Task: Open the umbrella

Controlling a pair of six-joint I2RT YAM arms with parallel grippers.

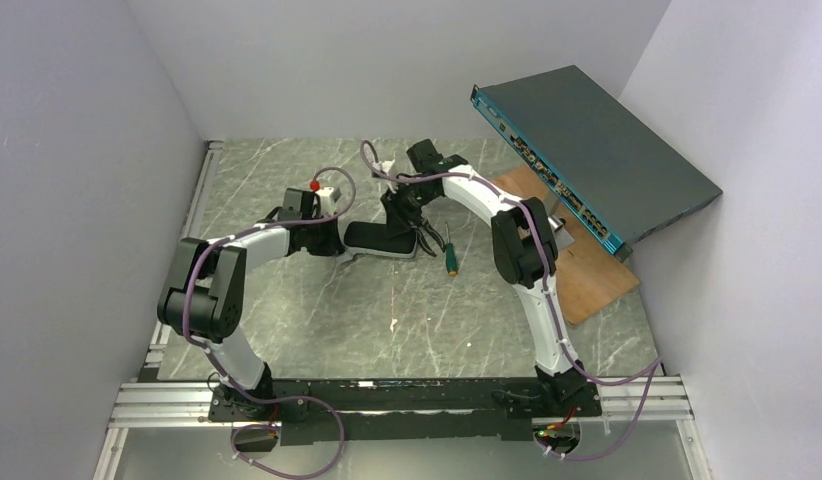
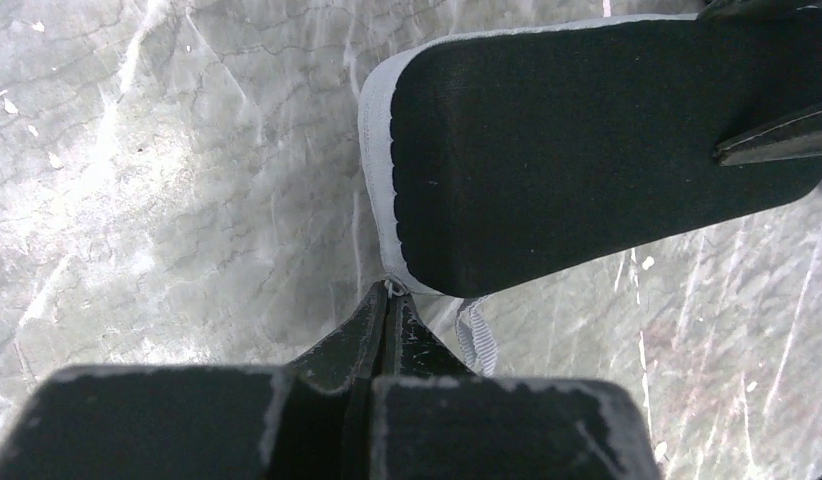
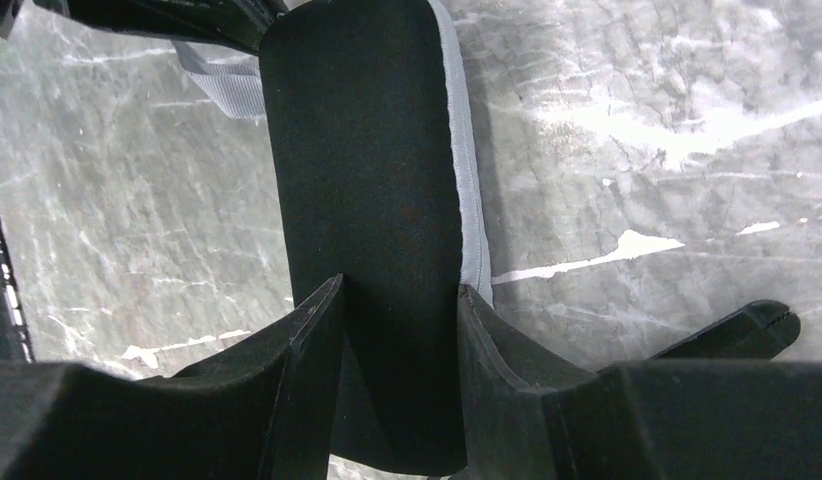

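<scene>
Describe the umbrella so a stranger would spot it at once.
Start at the marble table, then look to its middle. The umbrella lies flat there, the right gripper clasping one end and the shut left gripper at the other. Unlike the thin green-handled tool beside it, it is a broad black oblong with a pale grey rim.

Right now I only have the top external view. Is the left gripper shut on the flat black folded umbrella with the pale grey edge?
Observer: Left wrist view: the left gripper is shut, tips meeting at a small white tab on the umbrella rim.
Operator: Right side?
Observer: The right gripper has one finger on the umbrella's black top face, the other at one long side.
Operator: Anything loose?
Observer: A grey woven strap trails from the umbrella's end beside the left tips.
</scene>
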